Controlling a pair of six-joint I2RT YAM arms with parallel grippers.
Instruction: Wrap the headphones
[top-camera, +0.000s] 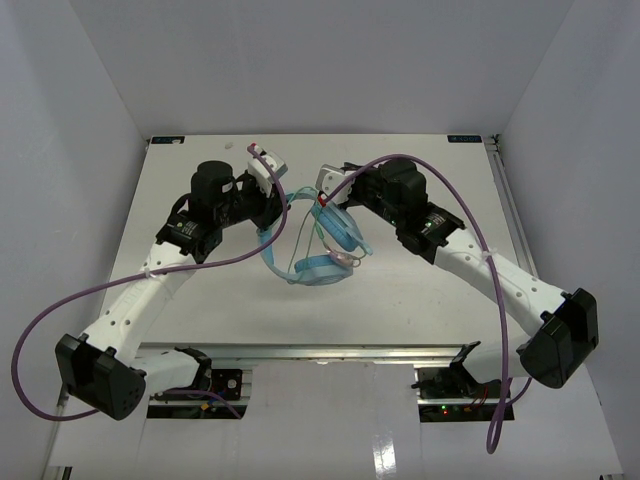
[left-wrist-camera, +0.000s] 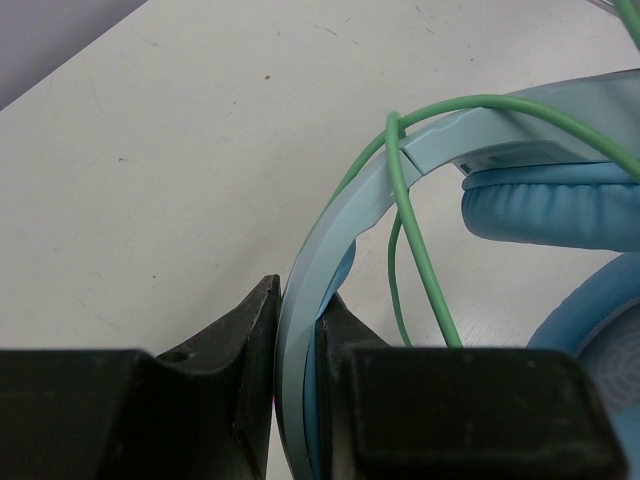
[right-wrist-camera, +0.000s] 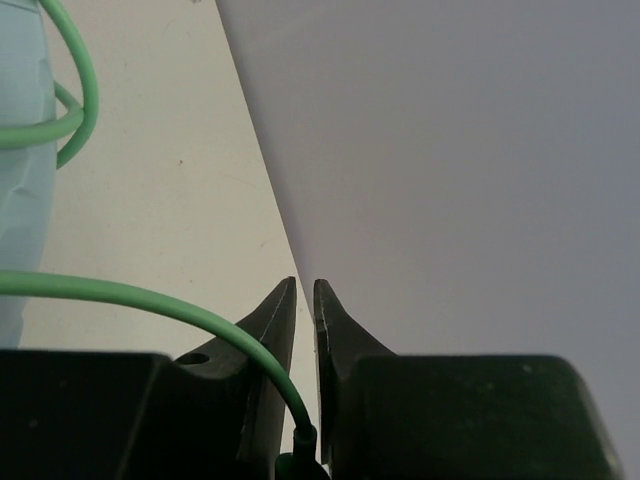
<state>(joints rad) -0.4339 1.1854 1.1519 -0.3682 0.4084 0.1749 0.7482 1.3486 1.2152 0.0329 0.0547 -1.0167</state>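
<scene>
The light blue headphones (top-camera: 318, 250) are at the middle of the worktop (top-camera: 400, 290), the left pincer (left-wrist-camera: 298, 305) clamped on their headband (left-wrist-camera: 340, 215) and the right pincer (right-wrist-camera: 305, 290), jaws a narrow slit, pinching the green cable (right-wrist-camera: 150, 297) near its end.

L arm (top-camera: 140, 295): angled up from lower left toward frame centre, L gripper (left-wrist-camera: 298, 300) clamped on headphones (left-wrist-camera: 345, 210) band. R arm (top-camera: 510, 280): mirrored from lower right, R gripper (right-wrist-camera: 305, 290) jaws a slit apart, grip unclear.
</scene>
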